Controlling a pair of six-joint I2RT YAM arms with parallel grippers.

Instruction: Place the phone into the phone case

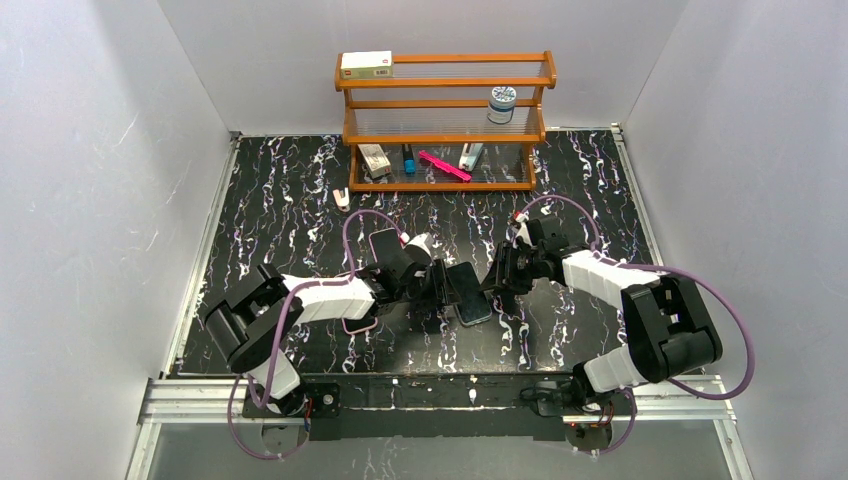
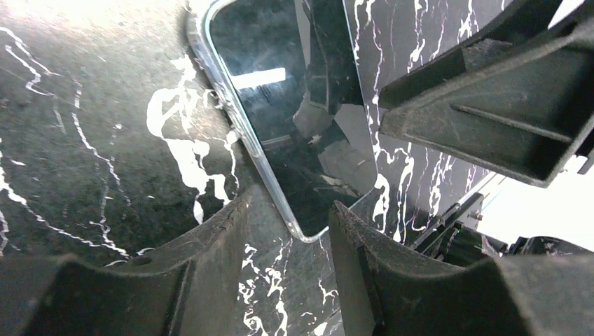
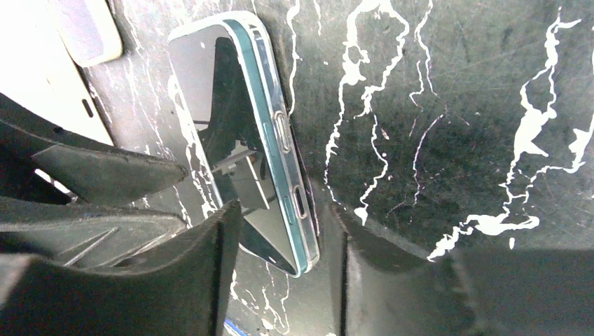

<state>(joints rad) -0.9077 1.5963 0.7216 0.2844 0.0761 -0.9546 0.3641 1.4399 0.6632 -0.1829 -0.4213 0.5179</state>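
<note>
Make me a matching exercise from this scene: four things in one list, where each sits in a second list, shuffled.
Things:
1. phone
2. white box
3. jar
4. pink tool

Places:
A. bottom shelf of the rack
B. on the table, in front of the rack
C. top shelf, left end
D. middle shelf, right side

Pairs: 1-B, 2-C, 3-D, 4-A
</note>
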